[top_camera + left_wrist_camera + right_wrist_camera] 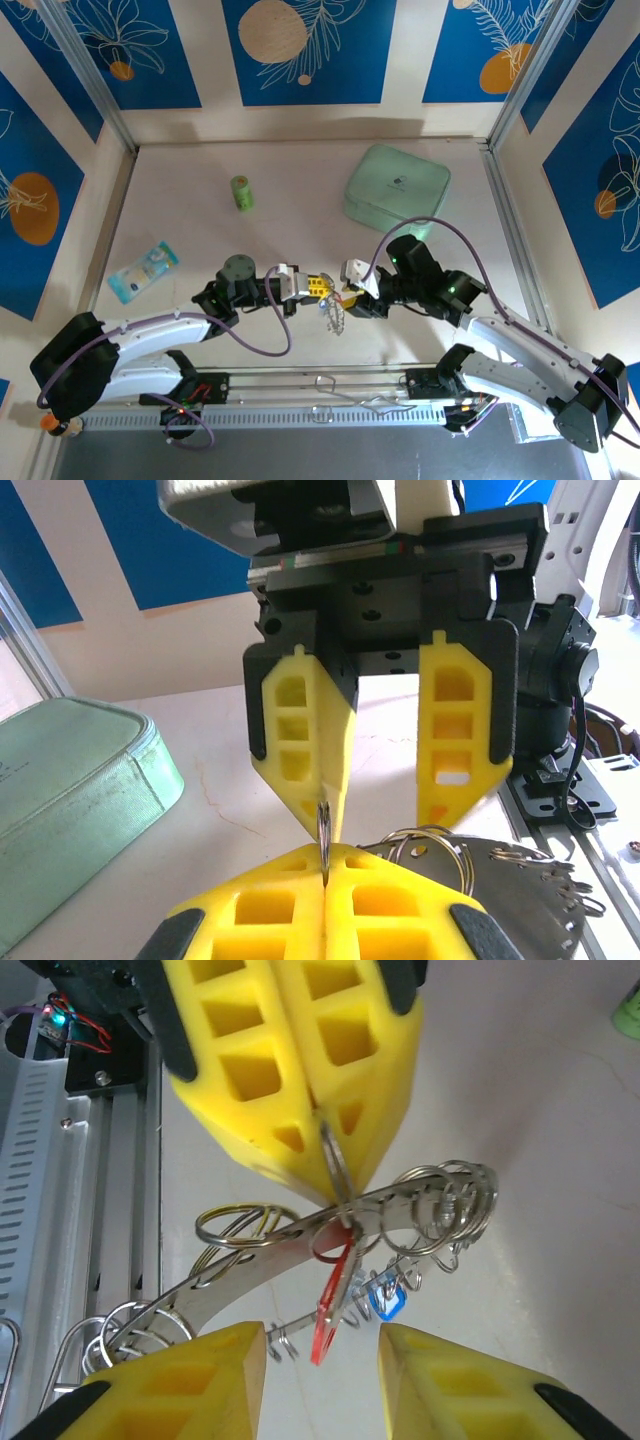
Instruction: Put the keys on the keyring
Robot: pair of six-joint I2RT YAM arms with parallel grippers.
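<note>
Keyring [250,1258] looks light, stiff, slippery: left pincer [332,1165] clamps its 12 o'clock rim, right pincer [322,1380] gapes empty.

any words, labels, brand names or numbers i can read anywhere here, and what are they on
No text here can be read with certainty.
On the green case: a small dark mark on the lid, too small to read.
On the blue and white packet: some print, too blurred to read.
On the green cylinder: no lettering can be made out.

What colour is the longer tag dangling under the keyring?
The longer tag is red, clearest in the right wrist view, next to a blue tag.
</note>
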